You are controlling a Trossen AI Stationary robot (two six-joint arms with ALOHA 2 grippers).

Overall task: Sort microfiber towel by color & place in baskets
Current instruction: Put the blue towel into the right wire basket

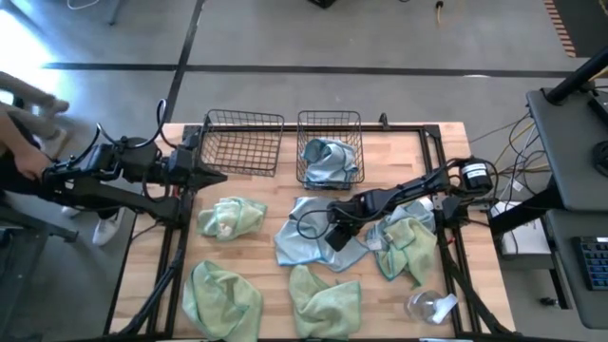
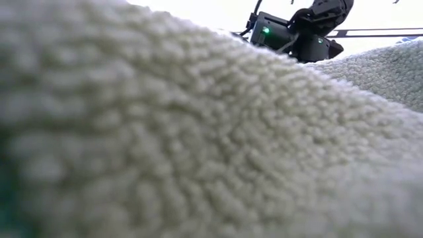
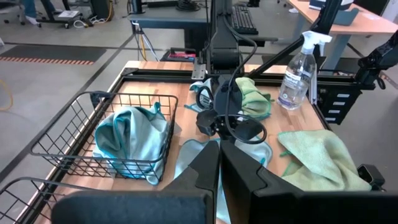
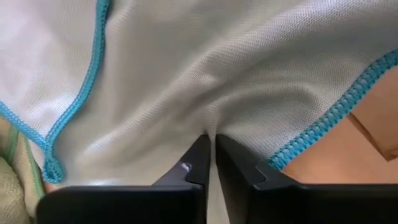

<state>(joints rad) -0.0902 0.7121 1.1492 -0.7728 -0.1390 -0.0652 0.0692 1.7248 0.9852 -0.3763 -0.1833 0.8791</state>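
Pale blue-grey microfiber towel with teal stitched edge, crumpled mid-desk, pinched by clenched right gripper. Low view smothered by cloth. Left gripper clenched empty beside black wire-mesh baskets.

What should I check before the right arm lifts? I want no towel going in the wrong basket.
1. Right gripper shut on the pale blue-grey towel: ok, fabric is pinched between its fingers.
2. Only one towel pinched: cannot tell; a green towel lies right beside it.
3. Right basket already holds a blue-grey towel, so colours match: ok.
4. Left basket holds no towel: ok.
5. Left gripper shut, parked at the table's left edge by the left basket, off the path: ok.
6. Spray bottle clear of the lift: ok.
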